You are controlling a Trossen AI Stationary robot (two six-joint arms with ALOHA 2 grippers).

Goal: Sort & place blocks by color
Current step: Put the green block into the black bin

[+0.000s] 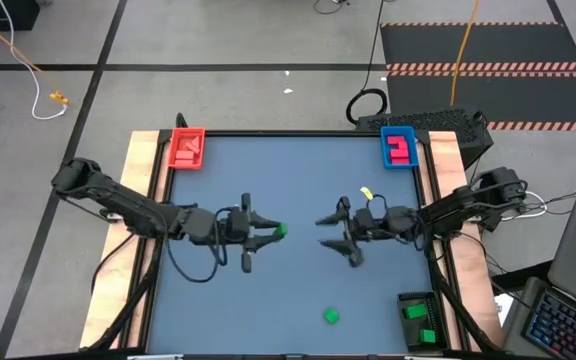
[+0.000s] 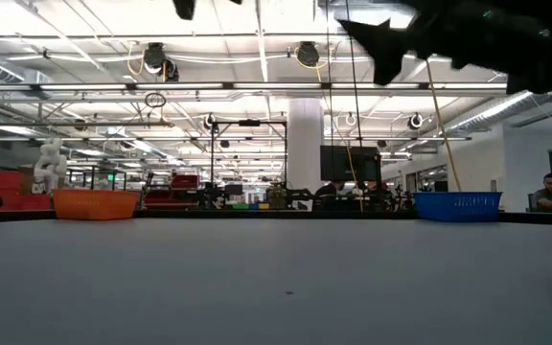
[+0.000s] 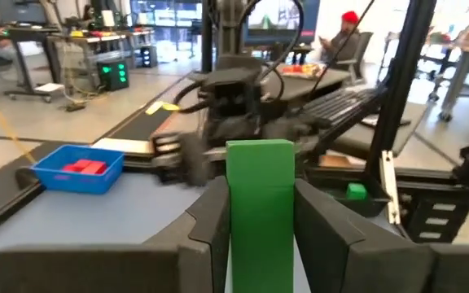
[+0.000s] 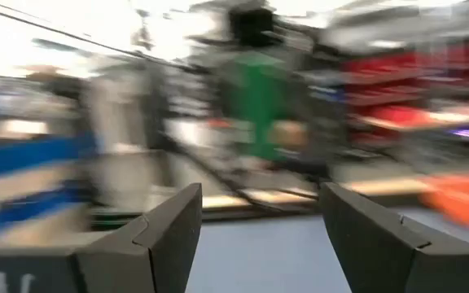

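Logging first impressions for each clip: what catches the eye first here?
The left gripper, near mid-table, is shut on an upright green block, facing the open, empty right gripper. Trays mark the corners: red, blue and a dark one, with a lone green cube near the front edge.

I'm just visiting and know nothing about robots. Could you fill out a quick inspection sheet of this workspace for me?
Surface: blue-grey table top, wooden side rails.
Job's things: green block in left end effector; loose green block; red tray, blue tray, dark tray, all holding blocks.
Clutter: none on the table top.
Grippers: left end effector shut on green block, mid-table; right end effector open, empty, facing it.
Cables: yellow cable on floor.
Surroundings: laptop; people seated beyond.
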